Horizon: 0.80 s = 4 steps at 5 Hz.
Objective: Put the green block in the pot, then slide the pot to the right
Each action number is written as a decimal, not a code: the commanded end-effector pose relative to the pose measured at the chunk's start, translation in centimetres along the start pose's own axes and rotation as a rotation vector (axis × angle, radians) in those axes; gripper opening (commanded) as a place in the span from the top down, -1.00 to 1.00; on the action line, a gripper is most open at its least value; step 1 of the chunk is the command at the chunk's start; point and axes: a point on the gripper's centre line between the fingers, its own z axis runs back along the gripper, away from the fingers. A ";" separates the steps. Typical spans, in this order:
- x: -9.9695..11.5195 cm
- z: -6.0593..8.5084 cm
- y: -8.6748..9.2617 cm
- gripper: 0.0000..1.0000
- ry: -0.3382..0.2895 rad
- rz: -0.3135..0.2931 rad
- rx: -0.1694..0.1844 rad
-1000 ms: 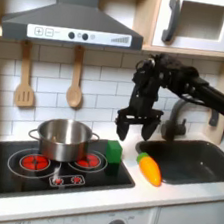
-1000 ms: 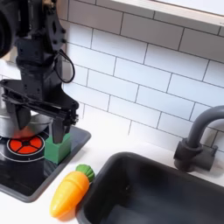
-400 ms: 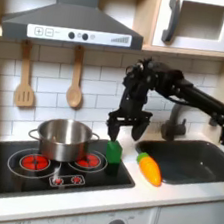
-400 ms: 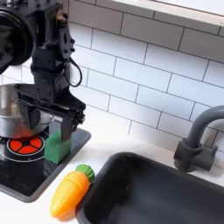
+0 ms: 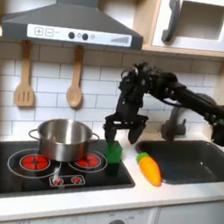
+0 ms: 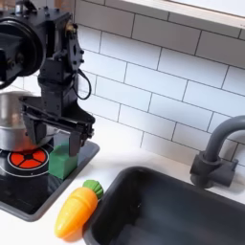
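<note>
Lowered since the earlier frame, the gripper [image 5: 121,135] now straddles the green block [image 5: 112,152] with jaws wide; the block sits on the stove [image 5: 35,174] just beside the pot [image 5: 63,137].

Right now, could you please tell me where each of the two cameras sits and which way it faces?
First exterior view: in front of the toy kitchen, facing the tiled wall; shows the stove, pot, sink, and the arm reaching in from the right with its tool above the green block.
Second exterior view: close, low, near the sink, looking towards the stove; shows the tool.
Shared: the block, carrot, pot, faucet.
</note>
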 end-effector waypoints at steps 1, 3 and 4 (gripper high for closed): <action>0.6 -1.4 -0.7 -1.00 0.024 -0.006 -0.009; 1.0 -2.9 -0.6 -1.00 0.048 -0.006 0.003; 1.1 -3.5 -0.5 -1.00 0.061 -0.010 -0.004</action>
